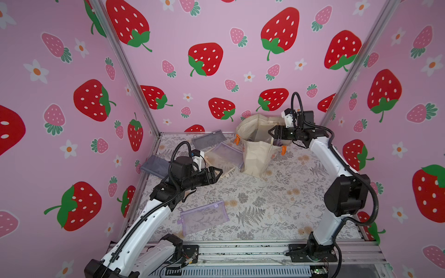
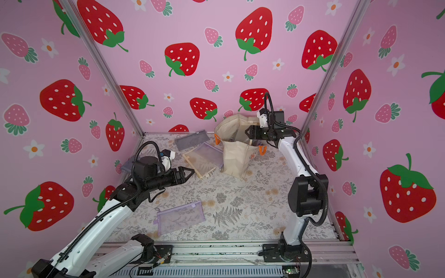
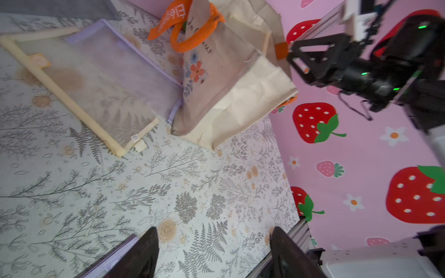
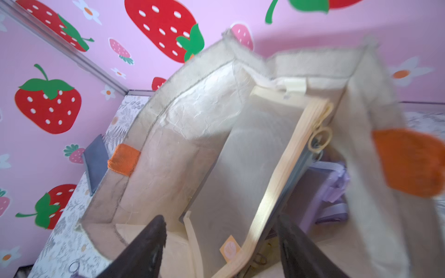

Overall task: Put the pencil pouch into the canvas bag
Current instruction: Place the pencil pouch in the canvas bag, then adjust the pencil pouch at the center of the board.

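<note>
Pencil pouch (image 4: pixel 240 168), cream-trimmed mesh: inside the canvas bag (image 4: pixel 180 115), on edge, leaning beside a purple pouch (image 4: pixel 320 187) that is also in the bag. Its long zip edge runs straight away from the right hand (image 4: pixel 221 217) toward the bag's far wall, so the pouch lies directly ahead of that hand, in line with its pointing axis. Right hand: fingers spread to either side of the pouch's near end, nothing pinched; whether they touch it, cannot tell. In both top views this hand (image 1: pixel 271 137) sits at the bag's mouth, reaching level across it, forearm angled up from the elbow. Judgement: placement looks done, and the next move is a retreat backward along that same axis, minding the rim and orange handles. Left hand (image 1: pixel 218 173): spread, empty, hovering over the surface (image 1: pixel 277 204) just short of another cream-trimmed pouch (image 1: pixel 216 158) beside the bag.
</note>
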Controlling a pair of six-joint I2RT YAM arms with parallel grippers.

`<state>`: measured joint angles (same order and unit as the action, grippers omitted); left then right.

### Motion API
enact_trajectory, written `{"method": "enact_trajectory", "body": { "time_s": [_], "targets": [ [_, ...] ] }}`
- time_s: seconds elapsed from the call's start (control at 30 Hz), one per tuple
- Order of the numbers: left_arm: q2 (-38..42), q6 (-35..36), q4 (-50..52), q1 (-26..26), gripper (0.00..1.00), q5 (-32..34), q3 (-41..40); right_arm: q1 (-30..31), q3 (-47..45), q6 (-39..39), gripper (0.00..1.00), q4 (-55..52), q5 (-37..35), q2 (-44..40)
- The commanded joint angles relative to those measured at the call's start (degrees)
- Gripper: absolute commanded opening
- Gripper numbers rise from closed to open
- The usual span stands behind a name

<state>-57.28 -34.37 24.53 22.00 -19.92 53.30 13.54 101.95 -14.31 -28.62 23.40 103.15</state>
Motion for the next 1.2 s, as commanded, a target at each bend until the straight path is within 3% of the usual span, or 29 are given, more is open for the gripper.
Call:
{"method": "enact_trajectory", "body": {
  "time_s": [0.0,0.13,0.27,0.43,0.6,0.67,0.8,0.9,1.03,1.17],
  "targets": [
    [-2.53,1.43,9.38,-0.40,0.76,5.15,1.35,0.49,2.11,5.56,0.76,-7.84,-7.55,-3.87],
    [-4.27,-0.20,13.39,-0.42,0.77,8.38,-1.72,4.03,2.93,9.71,0.79,-12.96,-12.63,-8.18],
    [-3.12,-4.57,12.81,0.76,0.80,8.37,-8.36,13.41,1.77,13.04,0.81,-16.81,-14.57,-11.67],
    [0.68,-12.00,13.51,4.40,0.88,8.64,-16.18,25.23,-3.99,10.64,0.82,-16.69,-10.11,-10.89],
    [6.28,-23.28,16.05,11.68,0.92,11.74,-22.51,33.04,-8.70,5.38,0.82,-8.37,-4.83,-2.74],
    [8.85,-27.85,16.46,14.12,0.93,14.56,-25.55,34.83,-8.90,3.35,0.82,-5.78,-2.98,1.31],
    [11.74,-33.76,12.41,15.68,0.93,13.83,-31.54,37.32,-7.98,0.91,0.82,-2.15,0.56,9.20],
    [11.15,-34.82,10.73,15.97,0.93,13.98,-33.58,38.90,-6.86,0.34,0.80,-1.29,3.14,13.49],
    [6.74,-33.73,5.71,15.64,0.93,15.60,-33.64,39.91,-9.56,-1.73,0.78,1.72,4.94,15.19],
    [-2.84,-30.93,-0.45,15.27,0.92,16.74,-31.31,39.74,-15.01,-4.34,0.75,4.88,3.94,13.23]
  ]
}}
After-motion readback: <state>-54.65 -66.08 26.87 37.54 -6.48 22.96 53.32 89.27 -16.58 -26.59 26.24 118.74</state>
